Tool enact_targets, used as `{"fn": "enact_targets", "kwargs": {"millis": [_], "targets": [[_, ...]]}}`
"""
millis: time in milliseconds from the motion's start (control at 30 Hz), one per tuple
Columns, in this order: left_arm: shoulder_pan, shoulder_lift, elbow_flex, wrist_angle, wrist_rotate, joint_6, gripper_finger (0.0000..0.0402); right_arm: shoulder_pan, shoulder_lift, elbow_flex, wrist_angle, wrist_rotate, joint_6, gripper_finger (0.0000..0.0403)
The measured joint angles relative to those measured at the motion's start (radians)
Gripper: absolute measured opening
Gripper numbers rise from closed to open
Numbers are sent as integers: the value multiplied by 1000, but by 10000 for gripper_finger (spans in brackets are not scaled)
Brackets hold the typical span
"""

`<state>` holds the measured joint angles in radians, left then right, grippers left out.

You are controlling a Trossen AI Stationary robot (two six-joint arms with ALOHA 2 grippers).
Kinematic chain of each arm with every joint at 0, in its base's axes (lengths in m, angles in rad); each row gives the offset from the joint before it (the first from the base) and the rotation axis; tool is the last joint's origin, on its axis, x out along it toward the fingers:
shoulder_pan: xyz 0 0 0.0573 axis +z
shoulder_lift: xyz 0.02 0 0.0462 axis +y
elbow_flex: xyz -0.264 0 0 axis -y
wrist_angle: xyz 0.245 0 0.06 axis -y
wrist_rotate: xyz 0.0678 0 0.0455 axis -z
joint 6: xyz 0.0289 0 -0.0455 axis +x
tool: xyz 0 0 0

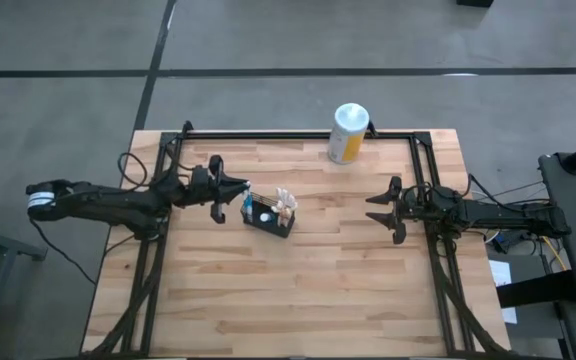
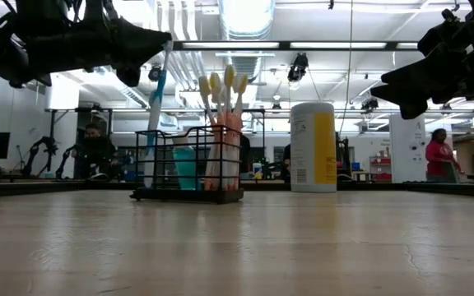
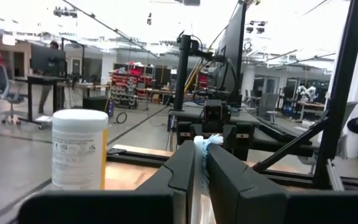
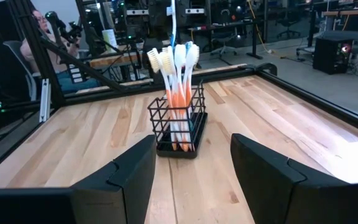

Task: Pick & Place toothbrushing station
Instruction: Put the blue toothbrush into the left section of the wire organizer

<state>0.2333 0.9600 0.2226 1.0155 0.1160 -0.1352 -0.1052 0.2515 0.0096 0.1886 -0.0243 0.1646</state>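
Behind the pale wooden bench (image 1: 298, 290) stretches a busy workshop with desks, racks and a few people well back from the work. On the bench stands the small black wire basket (image 1: 270, 217), the toothbrushing station, left of centre and holding a cluster of white-and-orange toothbrushes (image 4: 178, 93) upright; a white-topped canister (image 1: 348, 132) sits well apart at the far edge. The left claw (image 1: 240, 188) is pressed together on a blue toothbrush (image 2: 156, 90), which hangs handle-down inside the basket's left end, its lower part reaching down behind the wires in the low view. The right claw (image 1: 381, 208) hovers well to the right of the basket, about half open and empty, facing it. The main risk, as I judge it, is the blue brush catching on the basket's wire wall as it goes down, which could tip or drag the light basket and spill the brushes already standing in it. Letting go while the brush is off-centre or tilted could also send it toppling out over the low wall, since the basket is shorter than the brush. A slow, vertical descent seems called for.
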Motion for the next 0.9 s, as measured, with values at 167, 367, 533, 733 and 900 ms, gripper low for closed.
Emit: {"fn": "enact_targets", "kwargs": {"millis": [167, 367, 533, 733, 900], "targets": [[0, 0, -2, 3, 3, 89, 35, 0, 0, 0, 0, 0, 0, 203], [0, 7, -53, 66, -2, 130, 35, 0, 0, 0, 0, 0, 0, 203], [0, 18, -118, 204, -2, 130, 35, 0, 0, 0, 0, 0, 0, 203], [0, 42, -135, 208, -3, 129, 35, 0, 0, 0, 0, 0, 0, 203], [0, 79, -136, 223, -4, 115, 35, 0, 0, 0, 0, 0, 0, 203]]}}
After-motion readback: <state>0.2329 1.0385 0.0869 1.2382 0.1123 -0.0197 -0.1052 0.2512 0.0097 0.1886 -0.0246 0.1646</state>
